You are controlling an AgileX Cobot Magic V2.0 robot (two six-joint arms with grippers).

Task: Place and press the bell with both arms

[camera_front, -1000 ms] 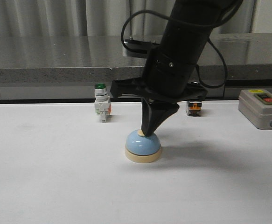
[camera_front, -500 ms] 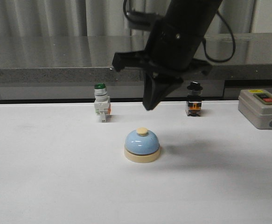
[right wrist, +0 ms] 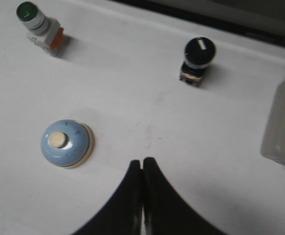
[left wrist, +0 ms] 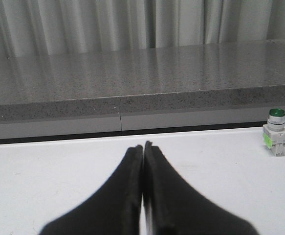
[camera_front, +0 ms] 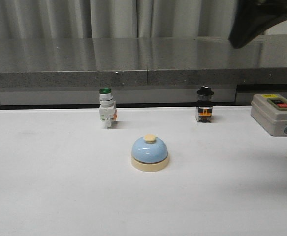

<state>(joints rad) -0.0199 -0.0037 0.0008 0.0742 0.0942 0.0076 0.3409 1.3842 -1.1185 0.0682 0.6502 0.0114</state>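
the right gripper (right wrist: 142, 164) has its two black tapered fingers (right wrist: 154, 196) clenched flat together with nothing between them, tips hanging high above the white table (right wrist: 132, 98), clear of everything. the left gripper (left wrist: 143, 147) is likewise pinched closed on nothing, high over bare table near the left side, pointing toward the grey stone ledge (left wrist: 132, 88). in the front view only a dark blur of the right arm (camera_front: 254, 22) shows at the top right corner.

the small light-blue domed call bell with cream base and cream button (camera_front: 150, 153) stands upright and alone near the middle of the table, untouched; in the right wrist view it sits well off to one side of the fingertips (right wrist: 65, 142).

behind it to the left stands the green-capped white push-button switch (camera_front: 107, 113), behind to the right a black-knobbed selector switch (camera_front: 205, 103), and far right the grey box with red and black buttons (camera_front: 276, 114).

judging by this, the bell is placed and the right arm is clear of it. if another press is due, keep the fingers closed as one blunt tip, line up directly over the cream button, and descend straight down; an off-centre push would likely slide off the dome or shove the bell sideways.
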